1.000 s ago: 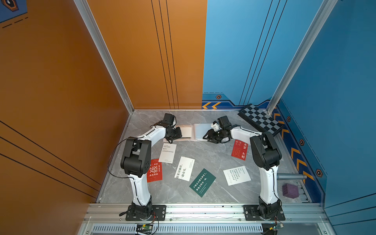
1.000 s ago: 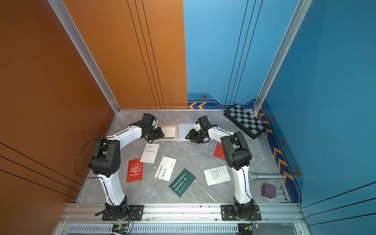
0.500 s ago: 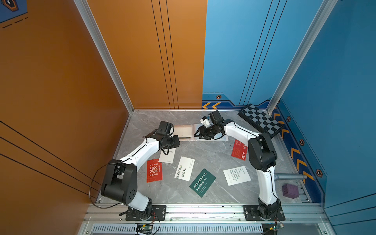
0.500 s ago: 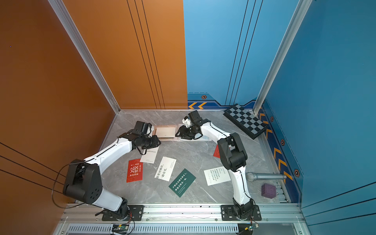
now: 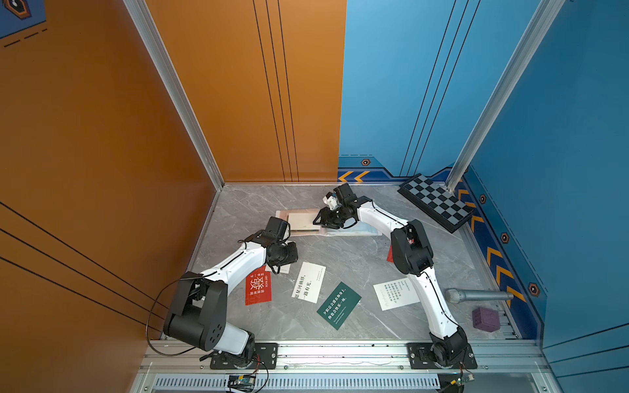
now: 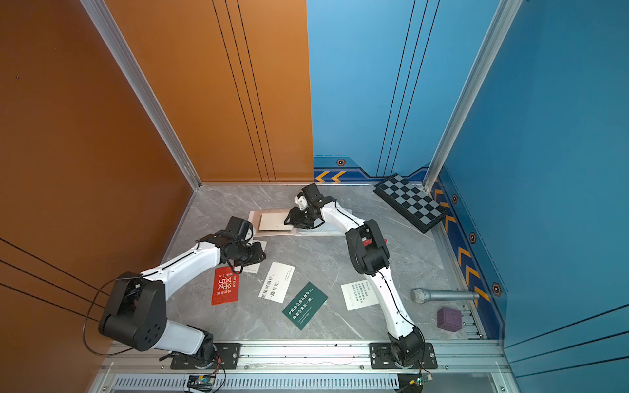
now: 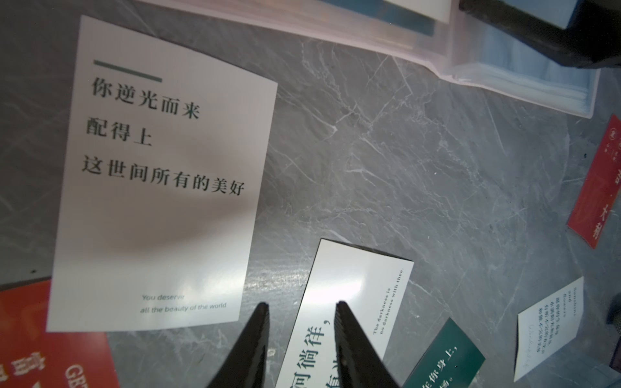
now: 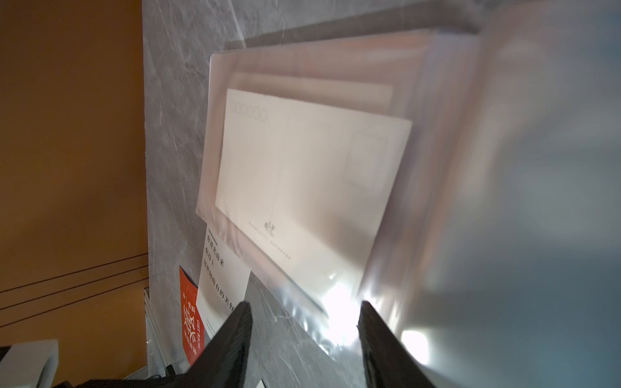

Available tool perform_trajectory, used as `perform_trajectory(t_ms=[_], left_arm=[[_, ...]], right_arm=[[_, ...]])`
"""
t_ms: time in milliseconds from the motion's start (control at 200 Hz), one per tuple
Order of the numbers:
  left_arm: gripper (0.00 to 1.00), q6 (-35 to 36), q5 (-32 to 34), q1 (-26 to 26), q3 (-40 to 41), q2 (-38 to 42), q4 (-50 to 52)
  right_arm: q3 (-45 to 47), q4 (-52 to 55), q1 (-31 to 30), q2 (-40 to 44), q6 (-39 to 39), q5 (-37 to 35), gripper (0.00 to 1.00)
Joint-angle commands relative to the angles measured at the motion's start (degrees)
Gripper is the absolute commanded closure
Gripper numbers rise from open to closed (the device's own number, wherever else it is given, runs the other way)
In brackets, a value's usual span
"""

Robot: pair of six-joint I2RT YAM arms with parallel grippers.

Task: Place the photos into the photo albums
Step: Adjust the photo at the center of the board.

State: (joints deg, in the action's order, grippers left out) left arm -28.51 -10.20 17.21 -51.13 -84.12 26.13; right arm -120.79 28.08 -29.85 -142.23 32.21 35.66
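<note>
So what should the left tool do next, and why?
Probably come down on the white card under it and pinch an edge. The left tool hangs open and empty above that card, while the right tool sits open at the album, which lies spread open.

The right arm (image 5: 413, 250) hides most of one red card (image 5: 390, 255).
</note>
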Motion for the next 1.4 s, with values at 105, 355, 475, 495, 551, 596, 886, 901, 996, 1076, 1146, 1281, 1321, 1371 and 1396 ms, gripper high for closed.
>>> perform_trajectory(t_ms=[105,355,475,495,551,596,886,901,996,1076,1146,1281,1321,1371,1396], left_arm=[[0.65,-0.84,2.26,0.12,2.4,2.97,0.07],[0.64,-0.6,1.37,0.01,2.79,3.52,-0.07],[0.64,-0.47,0.46,-0.07,3.26,3.6,-0.04],[0.64,-0.52,0.29,-0.12,3.36,3.67,-0.03],[0.64,-0.83,-0.38,-0.07,3.81,3.93,-0.03],[0.64,-1.02,-1.37,-0.12,4.18,4.26,-0.03],[0.62,-4.3,-10.82,2.0,6.88,8.41,5.41],[0.62,-4.57,-11.32,2.32,6.84,8.5,5.84],[0.58,-6.03,-16.13,3.41,6.55,8.06,10.27],[0.57,-6.7,-17.08,5.21,5.97,7.93,14.41],[0.55,-7.49,-15.94,7.41,5.28,8.3,17.54],[0.5,-12.71,-14.08,11.51,7.03,9.71,19.58],[0.49,-15.41,-12.11,12.38,8.25,10.46,19.49],[0.47,-18.1,-9.98,13.33,9.67,11.3,19.33],[0.46,-18.96,-9.24,13.75,10.16,11.66,19.32]], right_arm=[[-5.16,1.46,0.05,-3.55,2.37,-2.84,0.46],[-7.49,1.41,-0.72,-5.22,3.48,-1.43,0.46],[-8.57,1.12,-0.92,-5.02,3.98,-0.2,0.46],[-8.66,1.06,-0.96,-4.91,4.13,0.04,0.46],[-8.69,0.77,-0.91,-4.61,4.43,0.83,0.46],[-8.68,0.75,-0.96,-4.13,4.54,1.24,0.46],[2.52,1.31,-0.78,6.06,0.95,2.89,0.45],[3.42,1.47,-0.82,6.78,0.6,3.18,0.45],[9.77,2.69,-1.25,11.16,-2.24,4.2,0.45],[14.38,5.22,-1.98,14.45,-5.73,3.6,0.45],[18.42,6.28,-2.72,16.82,-8.1,2.89,0.44],[25.75,6.29,-3.53,18.85,-9.55,2.05,0.43],[26.92,6.22,-3.96,19.22,-10.1,1.68,0.43],[28.09,6.16,-4.69,19.79,-11.21,0.43,0.43],[28.35,6.12,-5.2,20.01,-11.64,-0.45,0.43]])
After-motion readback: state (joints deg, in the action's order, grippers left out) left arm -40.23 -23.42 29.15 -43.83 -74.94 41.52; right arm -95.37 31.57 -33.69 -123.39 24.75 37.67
